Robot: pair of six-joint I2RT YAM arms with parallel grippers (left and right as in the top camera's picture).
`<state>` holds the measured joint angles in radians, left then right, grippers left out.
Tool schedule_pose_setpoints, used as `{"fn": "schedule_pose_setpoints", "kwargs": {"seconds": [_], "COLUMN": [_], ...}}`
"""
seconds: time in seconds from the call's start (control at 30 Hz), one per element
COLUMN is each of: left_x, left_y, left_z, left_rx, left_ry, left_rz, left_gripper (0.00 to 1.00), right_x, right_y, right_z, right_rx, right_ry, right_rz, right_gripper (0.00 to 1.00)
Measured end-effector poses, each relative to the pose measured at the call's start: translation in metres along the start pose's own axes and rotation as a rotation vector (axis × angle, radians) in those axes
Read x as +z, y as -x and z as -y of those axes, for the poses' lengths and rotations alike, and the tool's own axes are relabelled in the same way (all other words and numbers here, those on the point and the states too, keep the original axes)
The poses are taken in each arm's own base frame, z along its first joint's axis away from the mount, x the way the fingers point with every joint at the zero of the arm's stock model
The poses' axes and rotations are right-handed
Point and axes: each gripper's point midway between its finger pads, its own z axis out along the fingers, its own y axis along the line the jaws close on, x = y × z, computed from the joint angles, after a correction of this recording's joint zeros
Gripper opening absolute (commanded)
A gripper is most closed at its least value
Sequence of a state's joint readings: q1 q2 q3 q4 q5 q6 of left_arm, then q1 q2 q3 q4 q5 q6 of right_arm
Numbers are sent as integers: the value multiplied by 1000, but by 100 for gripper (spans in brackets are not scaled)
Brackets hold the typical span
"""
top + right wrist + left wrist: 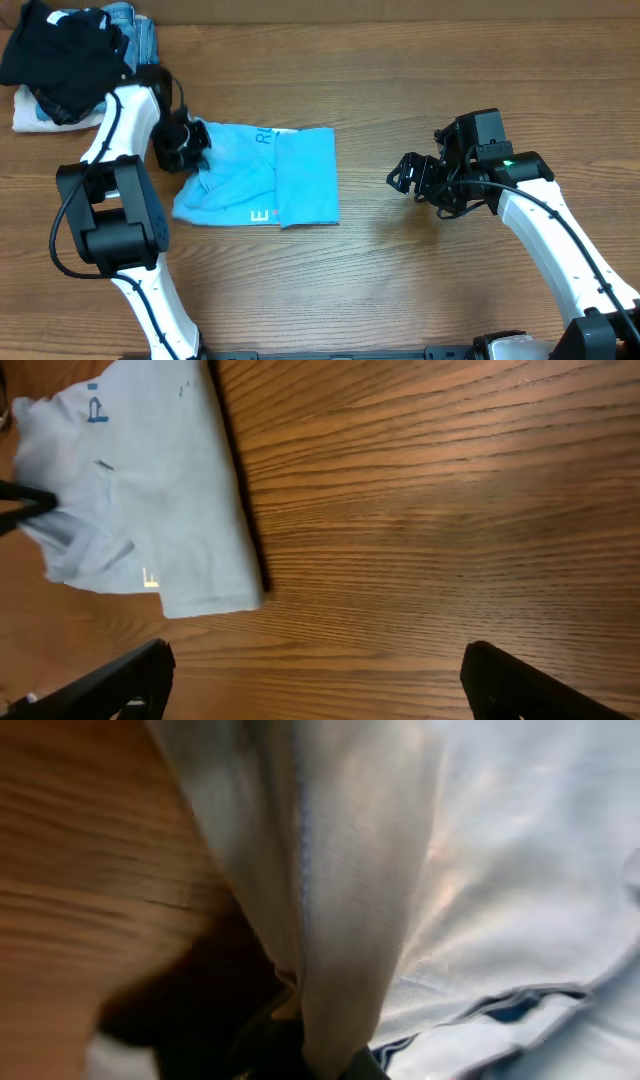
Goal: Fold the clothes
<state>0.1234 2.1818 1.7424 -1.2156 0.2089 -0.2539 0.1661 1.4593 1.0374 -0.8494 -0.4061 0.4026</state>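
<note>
Partly folded T-shirt, left gripper pinching its left edge

Seen from overhead, the light sky-blue T-shirt (270,175) lies on the wooden table (400,290), left of centre, doubled into a rough rectangle. Its right-hand portion is flat with a straight right edge. Its left-hand portion is rumpled and drawn up toward the left gripper (188,142). Lettering shows at the far edge, and a white letter with a trace of red sits near the front edge.

The left gripper meets the shirt near the middle of its left edge, jaws pressed together on a ridge of the blue cloth. In the left wrist view that ridge runs down the frame and vanishes between the dark fingers at the bottom, with wood grain to its left.

The right gripper (408,178) stands well apart from the shirt, to its right, over the wood. In the right wrist view its two black fingers (112,682) appear at the lower corners, spread wide, with only wood grain between them. The shirt's straight edge lies toward the upper left.

Behind the left arm, at the table's far left corner, a black garment (62,52) lies heaped on blue denim jeans (140,30), with a piece of white cloth (28,115) under the pile. The pile does not touch the T-shirt.
</note>
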Motion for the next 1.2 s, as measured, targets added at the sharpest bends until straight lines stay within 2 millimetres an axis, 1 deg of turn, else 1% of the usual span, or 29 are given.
{"fn": "schedule_pose_setpoints", "kwargs": {"seconds": [0.1, 0.2, 0.33, 0.4, 0.6, 0.8, 0.9, 0.97, 1.03, 1.13, 1.17, 1.2], "left_x": [-25, -46, -59, -58, -45, -33, -29, -27, -25, -23, -23, -23], "left_y": [7, 5, -3, -11, -45, -77, -89, -93, -96, -99, -99, -99], "left_z": [13, 30, 56, 72, 120, 160, 174, 183, 189, 191, 191, 190], "left_rx": [35, 81, 145, 181, 294, 401, 438, 460, 475, 484, 484, 484], "left_ry": [39, 76, 126, 146, 183, 206, 209, 207, 204, 206, 208, 209], "left_rz": [43, 69, 94, 99, 86, 85, 89, 103, 112, 112, 110, 110], "left_gripper": [4, 4, 4, 4, 4, 5, 12, 16, 16, 17, 21, 28], "right_x": [0, 0, 0, 0, 0, 0, 0, 0, 0, 0, 0, 0], "right_y": [2, 3, 3, 4, 4, 4, 4, 4, 4, 3, 3, 3], "right_z": [3, 4, 5, 6, 6, 6, 6, 6, 6, 7, 7, 7], "right_rx": [-3, -4, -5, -5, -5, -5, -6, -5, -5, -3, -4, -4], "right_ry": [-16, -25, -32, -35, -38, -38, -38, -38, -38, -39, -40, -40], "right_rz": [9, 14, 19, 21, 23, 23, 23, 23, 23, 20, 20, 20], "right_gripper": [98, 98, 98, 98, 98, 98, 98, 98, 98, 98, 98, 98]}}
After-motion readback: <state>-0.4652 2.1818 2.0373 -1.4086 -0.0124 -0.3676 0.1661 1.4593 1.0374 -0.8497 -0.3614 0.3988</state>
